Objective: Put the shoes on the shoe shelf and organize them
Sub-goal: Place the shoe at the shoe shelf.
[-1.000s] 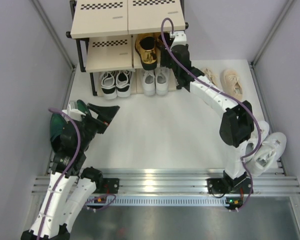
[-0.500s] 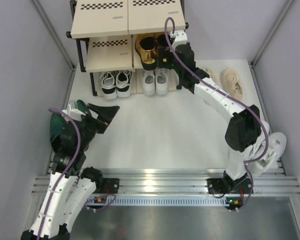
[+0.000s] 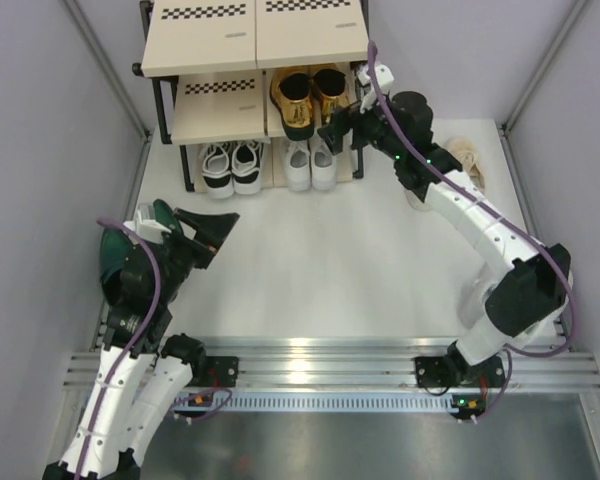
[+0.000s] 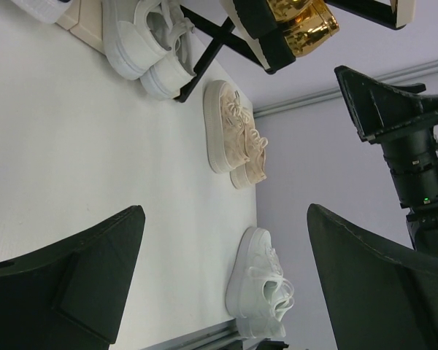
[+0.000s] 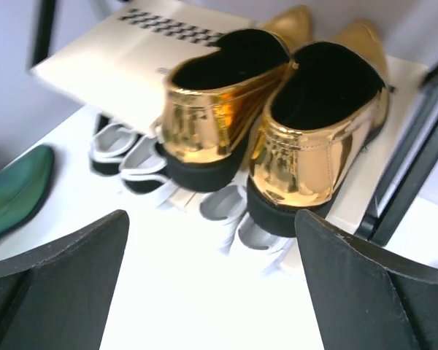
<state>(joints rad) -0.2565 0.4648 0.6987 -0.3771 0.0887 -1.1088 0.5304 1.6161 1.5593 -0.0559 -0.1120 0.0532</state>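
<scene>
The shoe shelf (image 3: 212, 108) stands at the back. Both gold loafers (image 3: 312, 97) sit side by side on its middle tier, right half, heels outward; they fill the right wrist view (image 5: 277, 117). Black-and-white sneakers (image 3: 230, 166) and white lace-ups (image 3: 310, 162) sit on the bottom tier. My right gripper (image 3: 342, 122) is open and empty, just in front of the gold loafers (image 5: 212, 240). My left gripper (image 3: 208, 228) is open and empty at the near left. Dark green loafers (image 3: 113, 256) lie beside the left arm. Beige sneakers (image 4: 235, 137) and chunky white sneakers (image 4: 260, 289) lie on the floor at right.
The beige sneakers (image 3: 468, 160) are partly hidden behind my right arm in the top view. Grey walls close in left and right. A metal rail (image 3: 320, 360) runs along the near edge. The shelf's top tier (image 3: 250, 35) and the middle tier's left half bear no shoes.
My right gripper has drawn back from the middle tier toward the right, leaving the second gold loafer beside the first. The left arm has not moved.
</scene>
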